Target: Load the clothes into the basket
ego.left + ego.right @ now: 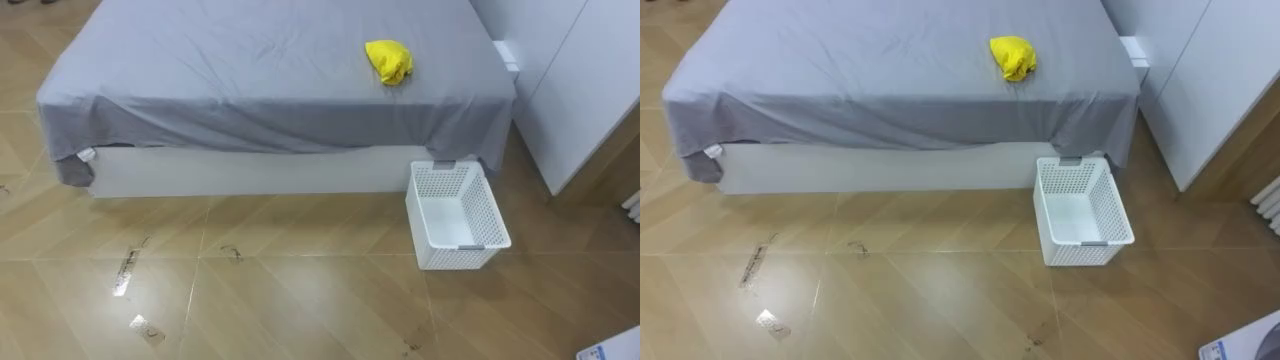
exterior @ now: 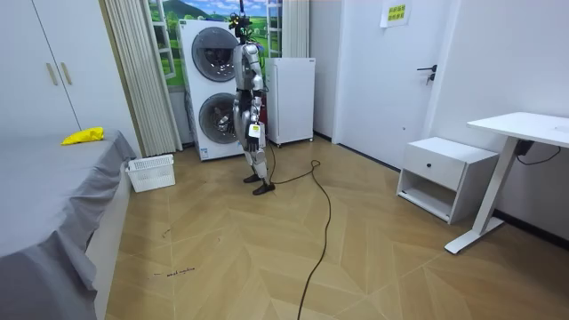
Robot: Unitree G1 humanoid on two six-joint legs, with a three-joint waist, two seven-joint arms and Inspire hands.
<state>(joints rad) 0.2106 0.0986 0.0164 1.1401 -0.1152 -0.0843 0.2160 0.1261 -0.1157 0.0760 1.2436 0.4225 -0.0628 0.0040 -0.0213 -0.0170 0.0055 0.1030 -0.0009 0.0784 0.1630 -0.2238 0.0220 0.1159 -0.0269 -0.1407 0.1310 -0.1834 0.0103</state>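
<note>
A crumpled yellow garment (image 1: pixel 389 61) lies on the grey bed (image 1: pixel 250 70), near its right end, and shows in the room view as the yellow garment (image 2: pixel 83 136). A white perforated basket (image 1: pixel 457 215) stands empty on the floor against the bed's right corner, just below the garment. I stand a couple of metres from the bed, in front of the stacked washing machines. My arms hang at my sides. A washing machine (image 1: pixel 612 348) shows at the lower right corner of the eye view, and my left hand (image 2: pixel 255 132) hangs by my hip.
Wooden floor lies between me and the bed. White wardrobe doors (image 1: pixel 570 90) stand right of the basket. On my right are the stacked washing machines (image 2: pixel 209 89), and behind me a small fridge (image 2: pixel 292 100). A white nightstand (image 2: pixel 444 178) and desk (image 2: pixel 520 133) stand at the room view's right.
</note>
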